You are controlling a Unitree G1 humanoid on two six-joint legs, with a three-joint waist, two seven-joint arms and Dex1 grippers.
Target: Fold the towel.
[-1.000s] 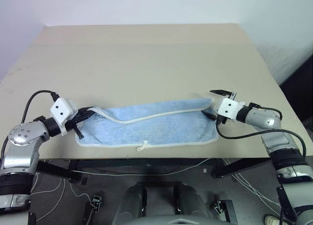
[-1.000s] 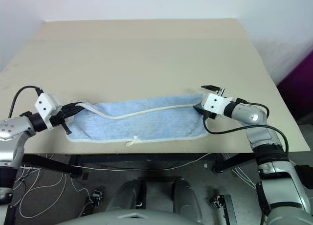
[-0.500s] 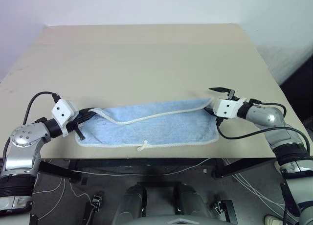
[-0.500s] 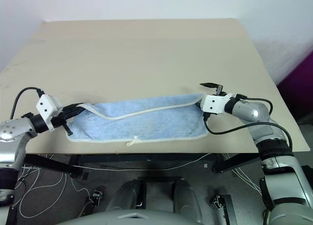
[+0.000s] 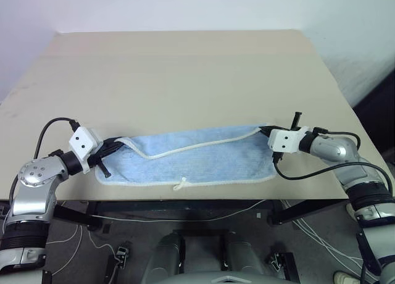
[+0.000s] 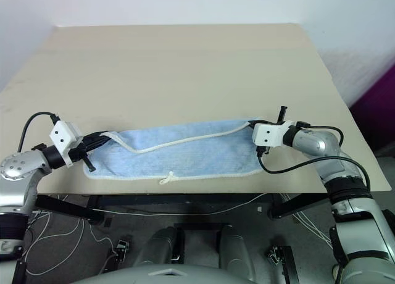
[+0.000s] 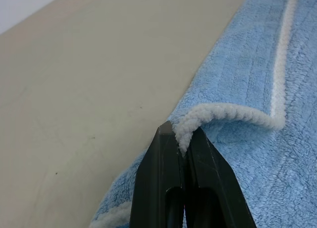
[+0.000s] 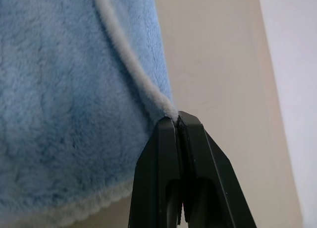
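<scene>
On my left, the left gripper (image 7: 182,139) has its fingers pressed together on the white edging at the towel's left corner, a small loop of edging bulging out just past the tips. The towel (image 5: 191,157) lies along the near edge of the table (image 5: 185,74), already doubled lengthwise, with the upper layer's white hem sagging in a shallow curve between my two grips and a small white loop tag (image 5: 179,185) poking out at the near hem. On my right, the right gripper (image 8: 177,120) has its fingers closed on the edging at the towel's right corner, and I judge that pinch very thin: only the hem's tip sits between the tips.

My worries from here: if I lift or carry the corners across, the right corner could slip out, since so little cloth is caught. The left grip looks to hold the upper layer alone, so the lower layer may stay behind or drag unevenly. The towel sits close to the near edge, so a pull toward me could slide it off. Uneven motion of the two arms would skew the fold.

The table is a plain beige top, bare beyond the towel, with pale walls behind. Cables lie on the floor beneath.
</scene>
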